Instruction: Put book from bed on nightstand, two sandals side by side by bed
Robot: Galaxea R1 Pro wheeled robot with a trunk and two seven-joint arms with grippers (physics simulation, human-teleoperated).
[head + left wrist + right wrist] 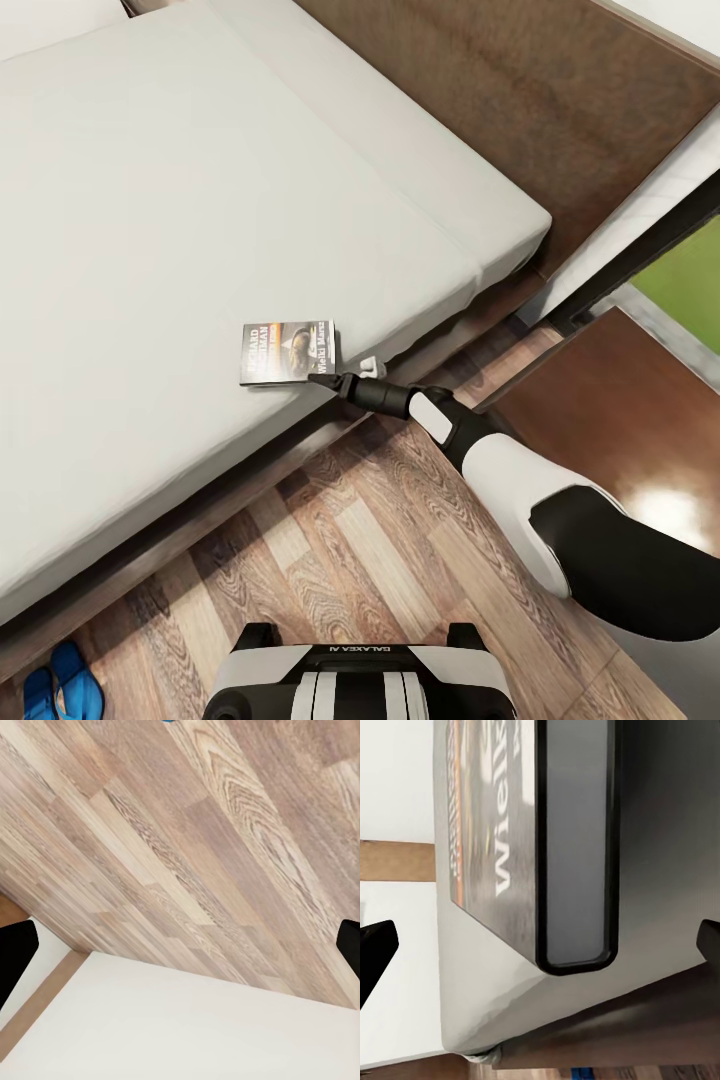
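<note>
The book (288, 352) lies flat on the bed (180, 200), close to the grey mattress's near edge, its dark cover with white and orange lettering facing up. My right gripper (340, 372) sits open at the book's right edge, just above the mattress edge. In the right wrist view the book (510, 832) is very close, between the spread fingertips (375, 949). The two blue sandals (62, 685) lie together on the floor at the lower left, beside the bed frame. My left gripper (180, 945) is open over wood floor, holding nothing. The nightstand (630, 440) stands at the right.
A dark wooden headboard (500, 100) runs along the upper right. Behind it is a black-framed window (640, 250) with grass outside. Wood-plank floor (380, 540) lies between my base (360, 680) and the bed frame.
</note>
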